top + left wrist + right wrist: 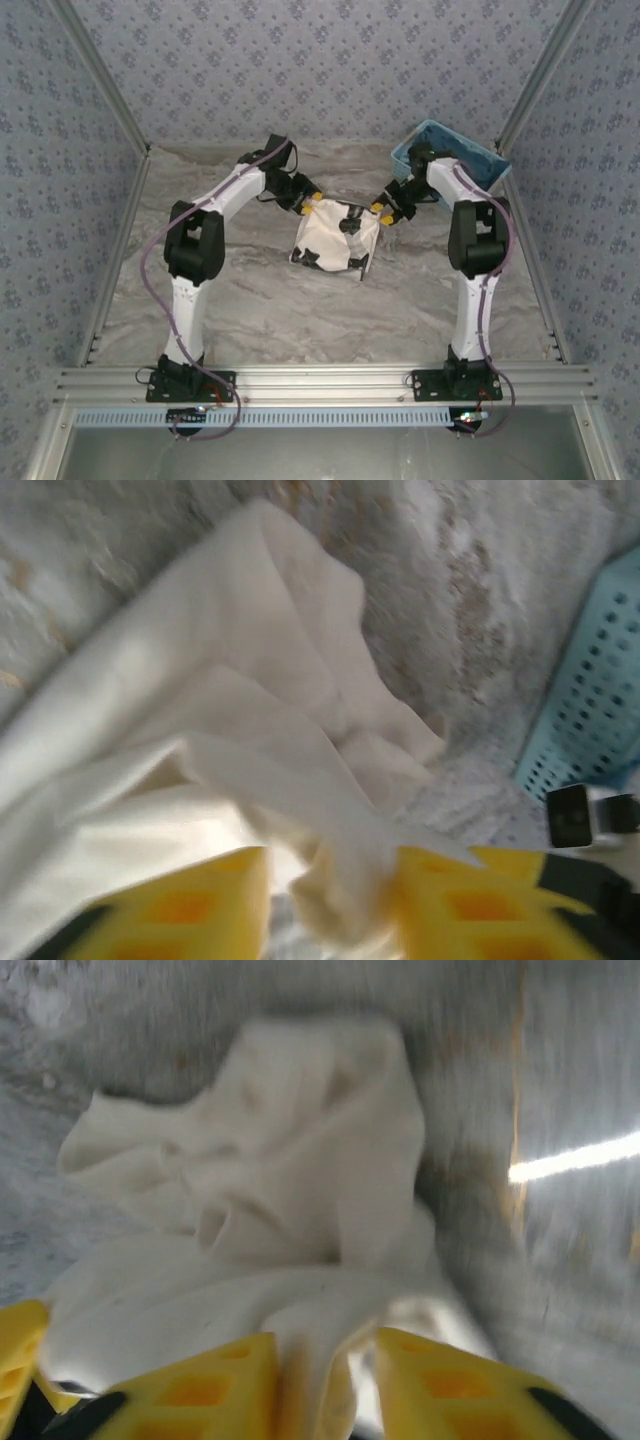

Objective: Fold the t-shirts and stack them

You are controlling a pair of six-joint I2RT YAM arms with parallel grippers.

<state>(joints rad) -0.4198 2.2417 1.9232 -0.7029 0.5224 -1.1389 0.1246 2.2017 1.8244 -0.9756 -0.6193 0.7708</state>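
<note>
A cream-white t-shirt (335,240) lies as a rough square bundle at the middle of the table, rumpled, with its far edge between the two grippers. My left gripper (310,205) is at its far left corner. In the left wrist view the yellow fingers (190,910) stand apart around a loose fold of the t-shirt (250,680), with a gap beside the cloth. My right gripper (382,212) is at the far right corner. Its jaws are also parted in the right wrist view, and a hanging fold of the t-shirt (280,1190) sits loosely between them.
A light-blue lattice basket (455,155) stands at the back right, just behind the right arm, and its wall (590,700) shows at the right edge of the left wrist view. Marbled grey tabletop (250,310) lies bare in front of the shirt.
</note>
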